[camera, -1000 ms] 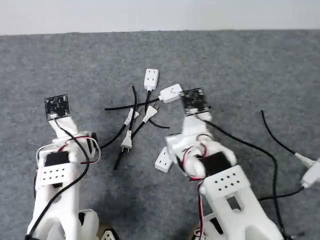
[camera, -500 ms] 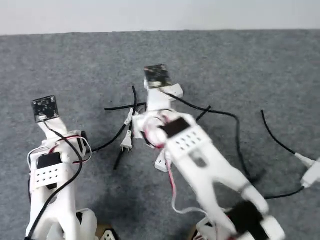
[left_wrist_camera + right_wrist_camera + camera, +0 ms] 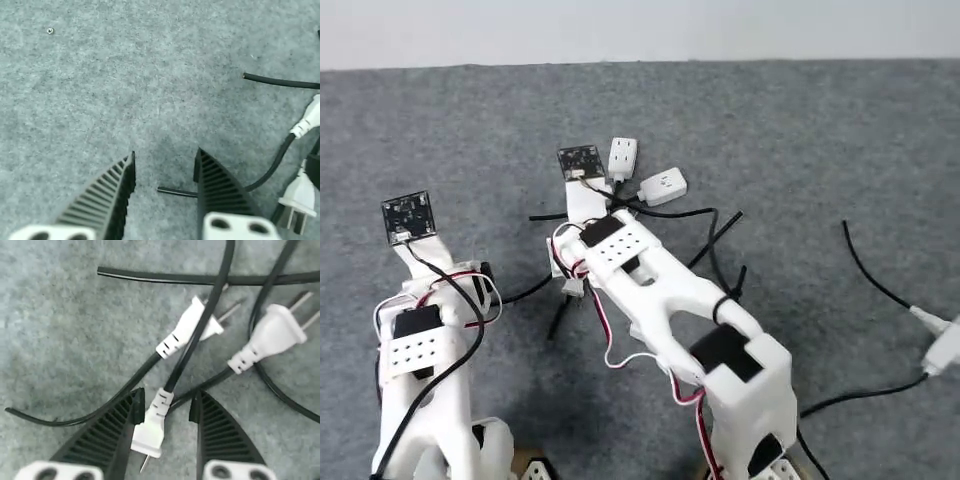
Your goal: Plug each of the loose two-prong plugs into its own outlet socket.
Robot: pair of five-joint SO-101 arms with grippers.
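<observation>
Three white two-prong plugs on black cords lie on the grey carpet. In the right wrist view, one plug (image 3: 148, 432) lies between the fingers of my open right gripper (image 3: 167, 400), prongs toward the camera. Two more plugs (image 3: 192, 327) (image 3: 277, 335) lie beyond it. In the high view my right arm (image 3: 620, 250) stretches over the cord cluster, with one plug (image 3: 573, 288) showing beside it. Two white outlet sockets (image 3: 622, 155) (image 3: 662, 185) lie just past the arm. My left gripper (image 3: 166, 155) is open over bare carpet; a plug (image 3: 300, 192) lies off to its side.
Black cords (image 3: 720, 235) cross the carpet around the right arm. Another white socket (image 3: 945, 348) with its cord lies at the right edge of the high view. A cut cord end (image 3: 175, 191) lies near one left finger. The carpet left of the left arm (image 3: 420, 340) is bare.
My right arm has swung from the centre-right over to the left across the plugs and now covers the socket that lay near it. The left arm shifted slightly left.
</observation>
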